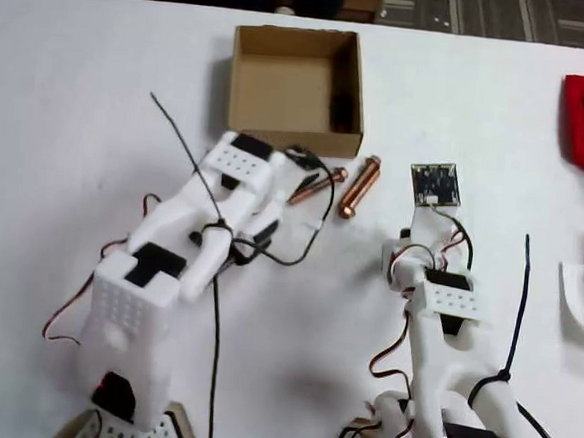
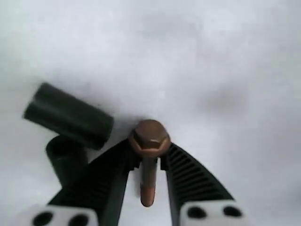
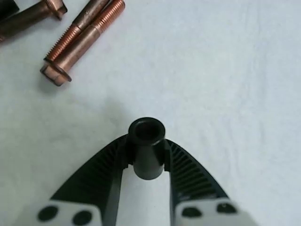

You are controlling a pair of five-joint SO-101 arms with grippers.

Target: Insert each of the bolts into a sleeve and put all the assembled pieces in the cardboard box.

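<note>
Beneath everything, a white worktop. At its far middle, an open cardboard box.

Nearer the camera, two white arms side by side. Left arm angled toward the near right corner of the box, its tip just short of that corner. Right arm pointing straight up the worktop, well apart from the box.

Left end effector clenched on a copper bolt, with the hex head just past the fingertips and the shank running back between the black ribbed fingers.

Right end effector clenched on a black sleeve, held low over bare worktop with its open bore in plain sight at the fingertip end.

Between the two arms, just in front of the box, loose bolts lying flat on the worktop; in the right wrist view, two of them side by side and touching.

Close beside the left end effector, two spare sleeves: a lying sleeve on its side, and a second sleeve partly behind one finger.
</note>
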